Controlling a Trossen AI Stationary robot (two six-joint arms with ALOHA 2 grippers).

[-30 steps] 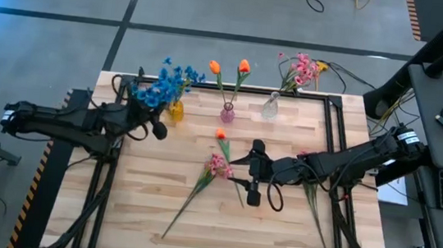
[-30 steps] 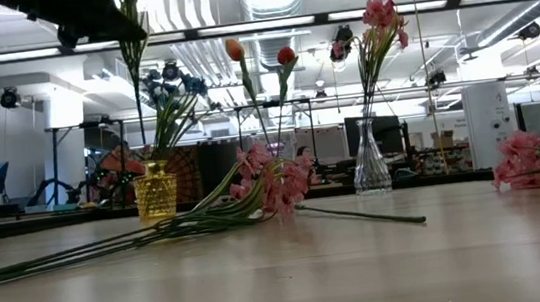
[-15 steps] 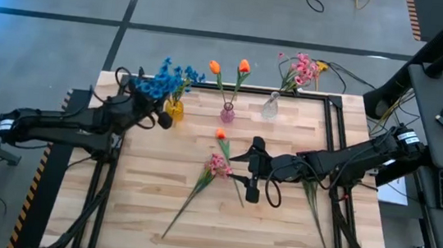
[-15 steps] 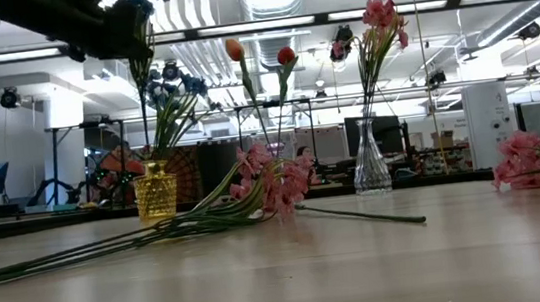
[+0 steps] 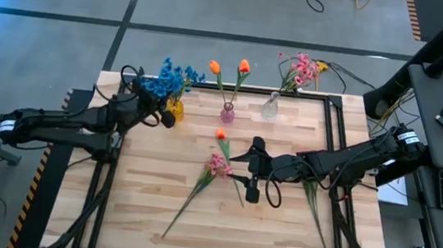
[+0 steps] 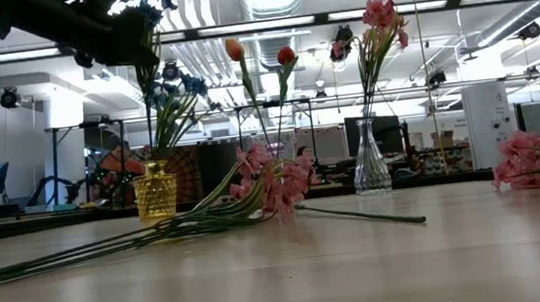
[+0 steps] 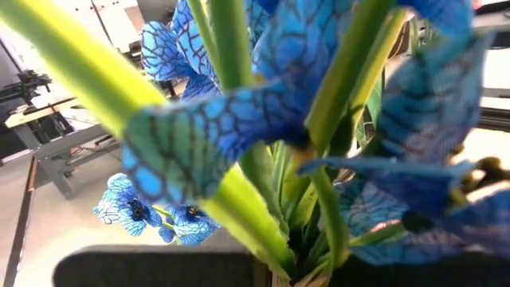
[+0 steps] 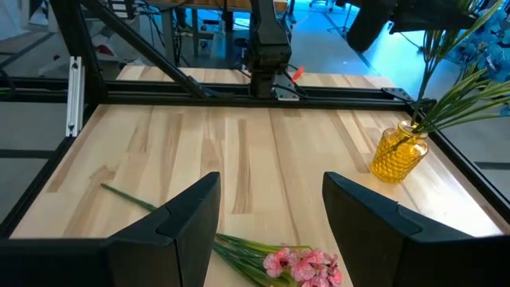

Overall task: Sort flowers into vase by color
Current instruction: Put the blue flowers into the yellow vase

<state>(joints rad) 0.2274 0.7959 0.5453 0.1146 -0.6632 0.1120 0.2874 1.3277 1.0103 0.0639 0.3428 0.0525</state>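
We log progress: blue flowers in yellow vase; left end effector closed, gripping a blue stem above it. Two orange tulips in pink vase, pink spray in clear vase. Remaining on surface: orange bud, pink flower, another pink stem. Right end effector open, empty, beside pink flower.

No legible text — no labels, no signs

Left gripper closed (far-left corner); right gripper spread, mid-table.

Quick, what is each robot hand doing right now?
Left end effector: shut on a blue flower stem, above the yellow vase.
Right end effector: open, empty, over a pink flower.
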